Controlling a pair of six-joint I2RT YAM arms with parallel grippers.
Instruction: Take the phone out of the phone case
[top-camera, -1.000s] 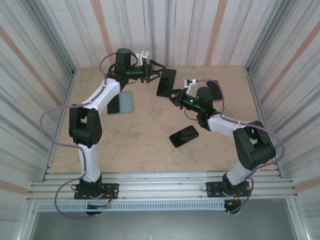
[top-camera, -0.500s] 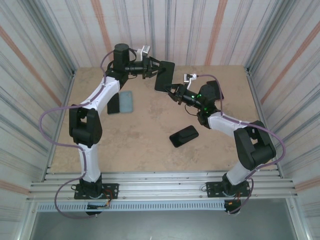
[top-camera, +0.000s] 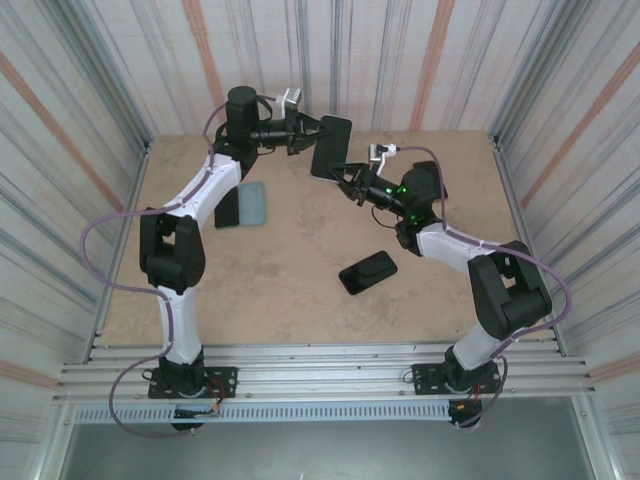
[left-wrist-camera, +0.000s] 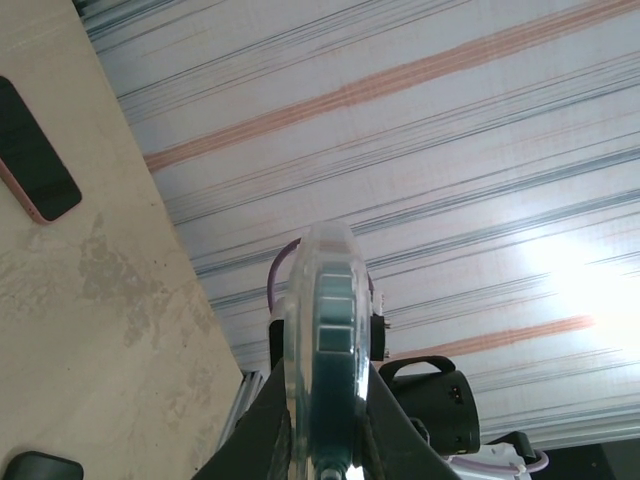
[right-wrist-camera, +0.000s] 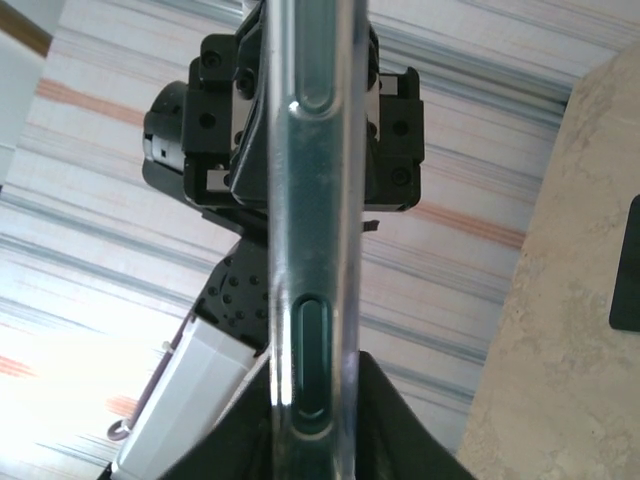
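Observation:
A dark phone in a clear case (top-camera: 330, 147) hangs upright in the air over the back of the table, between both arms. My left gripper (top-camera: 312, 133) is shut on its upper left edge. In the left wrist view the case's clear edge (left-wrist-camera: 330, 330) runs up between my left gripper's (left-wrist-camera: 325, 405) black fingers, which press it on both sides. My right gripper (top-camera: 352, 180) grips the phone's lower right end. In the right wrist view the phone's edge (right-wrist-camera: 310, 200) with its side button stands between my right gripper's (right-wrist-camera: 315, 400) fingers, which touch it on both sides.
A black phone (top-camera: 367, 272) lies flat mid-table. A grey-blue phone (top-camera: 253, 203) and a dark one (top-camera: 228, 212) lie at the left. Another dark device (top-camera: 432, 180) lies behind the right arm. Corrugated walls enclose the table on three sides.
My left gripper has closed on the phone's upper edge. My right gripper has carried the phone a little up and back towards the left gripper.

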